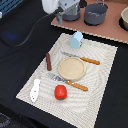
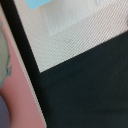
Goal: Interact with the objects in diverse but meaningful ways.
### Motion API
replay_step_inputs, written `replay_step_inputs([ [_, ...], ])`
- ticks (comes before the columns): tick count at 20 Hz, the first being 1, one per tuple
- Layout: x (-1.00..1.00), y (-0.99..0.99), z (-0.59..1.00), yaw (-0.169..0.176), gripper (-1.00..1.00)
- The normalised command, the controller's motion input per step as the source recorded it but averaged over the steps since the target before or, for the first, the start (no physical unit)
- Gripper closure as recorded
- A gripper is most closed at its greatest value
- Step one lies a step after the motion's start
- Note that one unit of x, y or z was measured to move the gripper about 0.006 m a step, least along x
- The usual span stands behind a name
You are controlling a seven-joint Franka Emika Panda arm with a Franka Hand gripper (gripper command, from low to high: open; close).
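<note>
The gripper (image 1: 60,19) hangs at approx. 12 o'clock of the exterior view, above the near edge of the pink rectangular board (image 1: 107,31); it is blurred, but the fingers are apart, and nothing is seen in it. Just beside it on the board stand two grey metal pots (image 1: 95,13). The wrist view gives only a corner of the beige woven placemat (image 2: 75,40), black worktop (image 2: 85,95), a pink strip, a corner of the pale-blue carton and parts of the grey pots; no fingers are visible there.

Below the gripper, w/ clear gap, the pale-blue-and-white milk carton (image 1: 76,40) stands upright on the placemat, at 12 o'clock of the tan round plate (image 1: 72,68). The plate is approx. in the mat centre. One orange-handled knife (image 1: 82,59) lies at its 1 o'clock side, one orange-handled fork (image 1: 70,82) at 6 o'clock. The dark brown sausage (image 1: 49,61) lies at 9 o'clock of the plate, near but apart. The round red tomato (image 1: 60,92) sits at 7 o'clock, just beside the fork. The little white bottle-like piece (image 1: 35,90) lies flat at 8 o'clock, at the mat edge.
</note>
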Motion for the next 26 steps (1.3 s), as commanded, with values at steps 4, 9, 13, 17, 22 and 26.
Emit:
replay_step_inputs([
  [4, 0.9, 0.05, 0.38, 0.016, -1.0],
  [9, 0.89, 0.01, 0.28, 0.0, -1.0],
  [13, 0.91, 0.03, 0.13, 0.0, -1.0],
  [17, 0.78, 0.01, -0.04, 0.0, -1.0],
  [22, 0.61, 0.0, -0.19, 0.0, -1.0],
  [26, 0.37, 0.0, -0.41, 0.0, -1.0],
])
